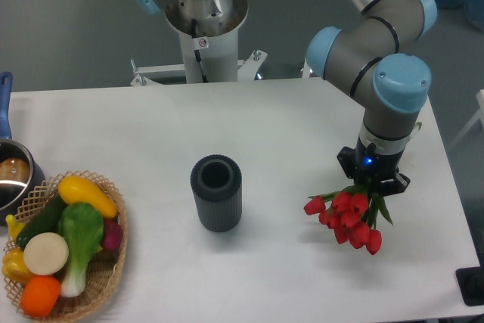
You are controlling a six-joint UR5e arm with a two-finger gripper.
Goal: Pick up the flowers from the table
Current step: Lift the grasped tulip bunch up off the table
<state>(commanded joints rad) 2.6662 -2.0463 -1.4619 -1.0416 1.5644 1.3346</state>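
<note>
Arm is reaching in from top right, wrist pointing straight down over the table (249, 119). Gripper (373, 187) is clamping the flowers (348, 215) by their stems; red heads are fanning out just below the fingers, toward the dark cylinder (216, 192).

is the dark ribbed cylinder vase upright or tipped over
Upright. The dark grey ribbed cylindrical vase stands on its base on the white rectangular table, its round open mouth facing up, with its side wall visible below the rim.

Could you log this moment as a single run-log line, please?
phase: lifting | gripper: shut on flowers | flowers: blooms hanging below wrist | nearby: dark cylinder upright, apart | basket: untouched
</note>
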